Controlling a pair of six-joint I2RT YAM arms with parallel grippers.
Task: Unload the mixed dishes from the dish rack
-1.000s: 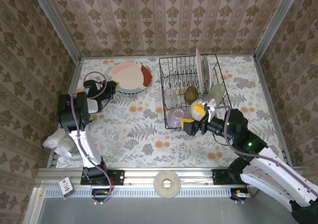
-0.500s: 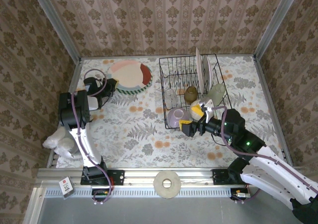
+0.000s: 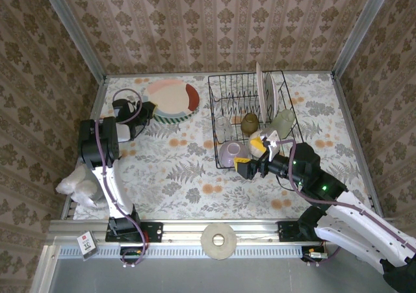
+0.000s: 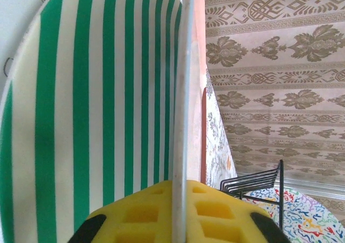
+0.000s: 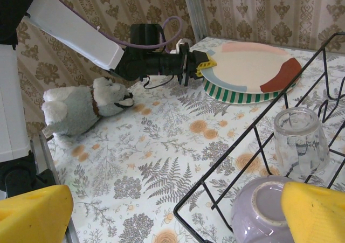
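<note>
Withdrawing the left end effector (image 5: 200, 65), pinched shut on the pink-and-red plate (image 3: 172, 97) rim, may drag it off the green-striped plate (image 5: 232, 96); the right end effector (image 5: 173, 213) stands wide open, empty.

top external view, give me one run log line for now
left gripper: shut on pink-and-red round plate rim | right gripper: open, near lilac bowl in black wire dish rack

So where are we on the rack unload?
Done: green-striped plate on the table. In hand: left hand shut on the pink-and-red plate, stacked on it; right hand open at the lilac bowl. Left in the dish rack: that bowl, clear glass, amber cup, pale green tumbler, upright plates.
</note>
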